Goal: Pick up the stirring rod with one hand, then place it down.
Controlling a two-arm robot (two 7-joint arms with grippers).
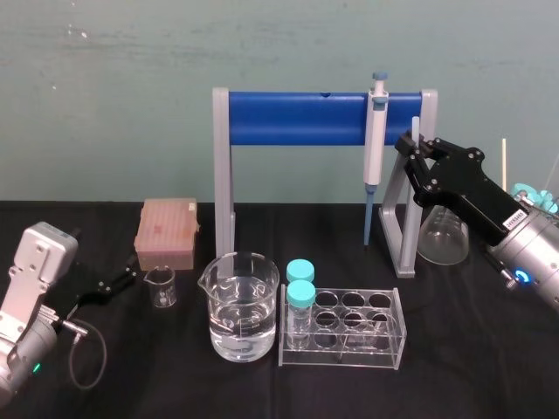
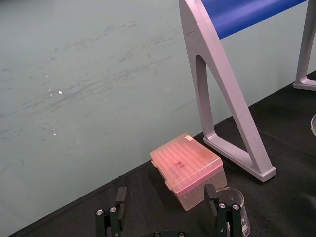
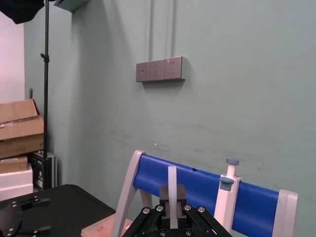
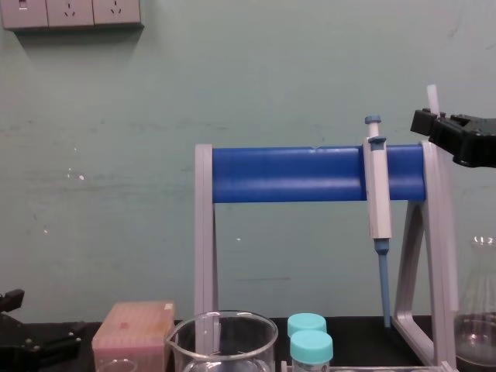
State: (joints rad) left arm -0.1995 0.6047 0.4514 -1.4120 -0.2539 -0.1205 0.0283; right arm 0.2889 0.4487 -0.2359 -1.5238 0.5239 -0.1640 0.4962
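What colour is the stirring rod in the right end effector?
Translucent whitish stirring rod, gripped by the right end effector; best in the right wrist view.

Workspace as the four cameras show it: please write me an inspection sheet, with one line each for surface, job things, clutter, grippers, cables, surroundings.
Surface: black-covered table, no spill seen.
Job's things: stirring rod upright, off the table, held by the right gripper near the pipette stand.
Clutter: pipette hanging on the pipette stand; pink tip box; small beaker; large beaker with clear liquid; tube rack with two teal-capped tubes; flask.
Grippers: right gripper shut on the stirring rod; left gripper open, low by the small beaker.
Cables: grey loop by the left arm, over the table.
Surroundings: teal wall with sockets; cardboard boxes.
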